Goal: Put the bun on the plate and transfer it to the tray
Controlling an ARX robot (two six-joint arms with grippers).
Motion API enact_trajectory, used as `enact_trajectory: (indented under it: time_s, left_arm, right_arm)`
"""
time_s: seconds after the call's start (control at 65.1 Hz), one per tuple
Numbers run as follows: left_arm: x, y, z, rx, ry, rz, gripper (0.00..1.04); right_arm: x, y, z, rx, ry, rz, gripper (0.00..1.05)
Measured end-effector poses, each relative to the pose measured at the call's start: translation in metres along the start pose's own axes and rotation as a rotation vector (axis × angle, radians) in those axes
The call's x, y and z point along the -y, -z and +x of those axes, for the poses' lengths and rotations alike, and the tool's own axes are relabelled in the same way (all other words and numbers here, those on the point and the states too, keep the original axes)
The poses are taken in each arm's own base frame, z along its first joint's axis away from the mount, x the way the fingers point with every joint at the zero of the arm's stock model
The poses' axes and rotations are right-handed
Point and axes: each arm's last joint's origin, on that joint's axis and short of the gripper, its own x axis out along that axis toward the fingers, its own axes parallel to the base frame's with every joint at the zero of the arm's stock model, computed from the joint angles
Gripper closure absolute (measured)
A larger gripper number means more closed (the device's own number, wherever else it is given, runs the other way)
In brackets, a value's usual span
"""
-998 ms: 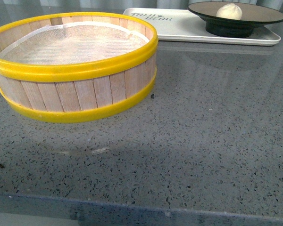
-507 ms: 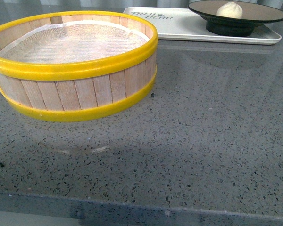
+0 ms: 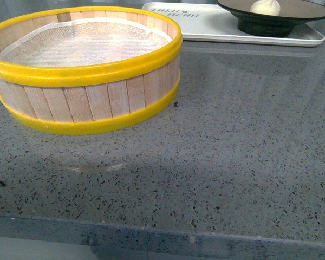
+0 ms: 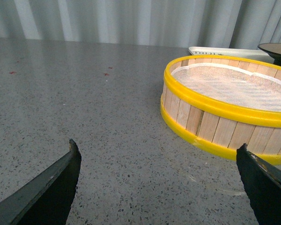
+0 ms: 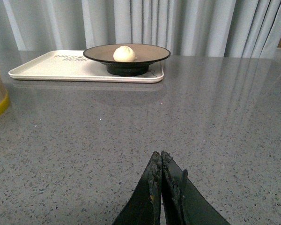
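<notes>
The white bun [image 3: 265, 6] sits on the grey-brown plate [image 3: 300, 10] with a black rim. The plate stands on the white tray [image 3: 206, 24] at the far right of the table. The right wrist view shows the same bun [image 5: 124, 53], plate [image 5: 150, 52] and tray [image 5: 56, 69] well ahead of my right gripper [image 5: 160, 154], which is shut and empty above bare table. My left gripper [image 4: 157, 150] is open and empty, low over the table, with the steamer basket beside it. Neither gripper shows in the front view.
A wooden steamer basket [image 3: 86, 97] with yellow bands and a white cloth liner stands at the near left; it also shows in the left wrist view [image 4: 225, 126]. The grey speckled table [image 3: 233, 151] has its front edge close to the camera. Curtains hang behind.
The front view has shifted a little: basket, tray and plate sit higher in the picture than before. Nothing on the table has moved.
</notes>
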Motion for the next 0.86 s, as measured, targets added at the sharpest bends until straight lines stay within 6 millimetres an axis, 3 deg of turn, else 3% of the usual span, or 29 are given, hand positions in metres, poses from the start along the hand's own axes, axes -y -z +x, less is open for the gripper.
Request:
enact_trajectory:
  time_s: [0.092, 0.23, 0.522, 0.86]
  left_arm:
    - [0.0, 0.0, 0.0, 0.0, 0.0, 0.0, 0.07]
    - [0.0, 0.0, 0.0, 0.0, 0.0, 0.0, 0.07]
    - [0.0, -0.0001, 0.0, 0.0, 0.0, 0.0, 0.07]
    - [0.0, 0.0, 0.0, 0.0, 0.0, 0.0, 0.07]
  right_arm:
    - [0.0, 0.0, 0.0, 0.0, 0.0, 0.0, 0.99]
    - [0.0, 0.0, 0.0, 0.0, 0.0, 0.0, 0.75]
    - [0.0, 0.0, 0.0, 0.0, 0.0, 0.001, 0.07]
    - [0.0, 0.0, 0.0, 0.0, 0.0, 0.001, 0.09]
